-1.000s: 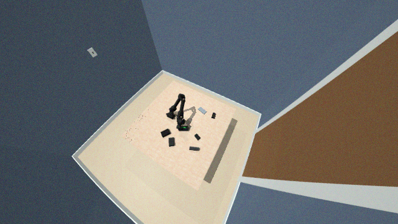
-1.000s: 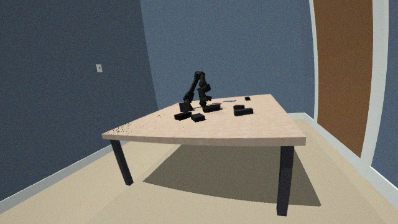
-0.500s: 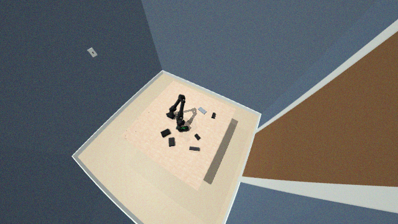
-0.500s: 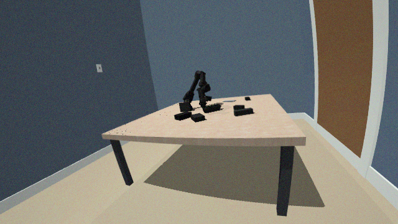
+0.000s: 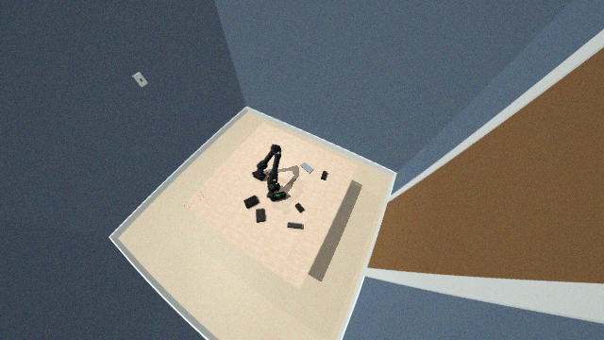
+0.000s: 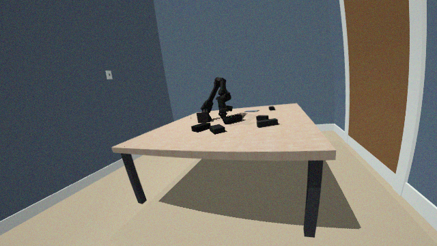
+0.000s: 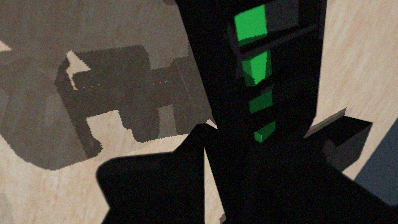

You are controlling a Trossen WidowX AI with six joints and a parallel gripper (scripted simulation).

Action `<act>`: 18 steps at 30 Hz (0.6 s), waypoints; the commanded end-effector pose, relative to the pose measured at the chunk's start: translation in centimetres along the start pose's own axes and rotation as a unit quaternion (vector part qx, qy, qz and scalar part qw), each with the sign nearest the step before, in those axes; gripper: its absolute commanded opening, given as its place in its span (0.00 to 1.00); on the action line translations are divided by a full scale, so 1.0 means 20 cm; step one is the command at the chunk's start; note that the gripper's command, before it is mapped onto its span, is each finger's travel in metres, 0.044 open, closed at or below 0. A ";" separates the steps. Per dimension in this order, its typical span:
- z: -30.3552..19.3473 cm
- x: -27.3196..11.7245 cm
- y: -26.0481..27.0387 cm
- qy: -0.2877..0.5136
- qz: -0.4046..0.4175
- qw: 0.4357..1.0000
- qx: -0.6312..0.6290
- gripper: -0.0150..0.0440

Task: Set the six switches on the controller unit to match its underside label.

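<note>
The dark grey controller unit [image 5: 279, 195] [image 6: 234, 118] [image 7: 260, 75] lies flat on the wooden bench [image 5: 226, 179] [image 6: 273, 143], right in front of the arm's base. In the wrist view several of its rocker switches [image 7: 251, 24] show green in a row down the top. My gripper [image 7: 201, 128] [image 5: 273, 191] [image 6: 224, 115] is shut with nothing between the fingers. Its tip sits low at the near end of the unit, beside the switch row. I cannot tell whether it touches the unit. The nearest switches are hidden by the dark fingers.
Other dark modules lie around the unit: two [image 5: 251, 202] [image 5: 260, 215] to the left front, two [image 5: 299, 207] [image 5: 295, 226] to the right front, one small part [image 5: 325, 175] farther back. A light grey plate [image 5: 307, 167] [image 6: 252, 111] lies behind the unit.
</note>
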State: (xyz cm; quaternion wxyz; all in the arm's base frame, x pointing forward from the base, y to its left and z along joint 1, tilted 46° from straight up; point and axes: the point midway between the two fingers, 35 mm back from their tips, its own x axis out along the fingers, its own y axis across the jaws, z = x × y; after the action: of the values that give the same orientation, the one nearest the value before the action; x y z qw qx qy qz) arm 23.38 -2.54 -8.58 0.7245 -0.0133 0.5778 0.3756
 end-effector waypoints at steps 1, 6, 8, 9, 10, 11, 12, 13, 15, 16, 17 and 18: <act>0.02 0.00 -0.05 -0.002 -0.009 1.000 -0.007 0.25; 0.02 0.00 -0.07 -0.002 -0.009 1.000 -0.007 0.25; 0.02 0.01 -0.07 -0.002 -0.009 1.000 -0.007 0.25; 0.02 0.01 -0.08 -0.002 -0.009 1.000 -0.007 0.25; 0.02 0.01 -0.08 -0.002 -0.009 1.000 -0.007 0.25; 0.02 0.01 -0.08 -0.002 -0.009 1.000 -0.007 0.25; 0.02 0.01 -0.08 -0.002 -0.009 1.000 -0.007 0.25; 0.02 0.01 -0.09 -0.002 -0.009 1.000 -0.007 0.25; 0.02 0.01 -0.09 -0.002 -0.009 1.000 -0.007 0.25; 0.02 0.01 -0.10 -0.002 -0.009 1.000 -0.007 0.25; 0.02 0.01 -0.10 -0.002 -0.009 1.000 -0.007 0.25; 0.02 0.01 -0.10 -0.002 -0.009 1.000 -0.007 0.25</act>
State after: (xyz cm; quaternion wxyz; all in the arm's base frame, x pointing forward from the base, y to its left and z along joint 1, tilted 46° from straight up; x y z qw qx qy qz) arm 24.02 -3.17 -9.32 0.7236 -0.0132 0.5791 0.3754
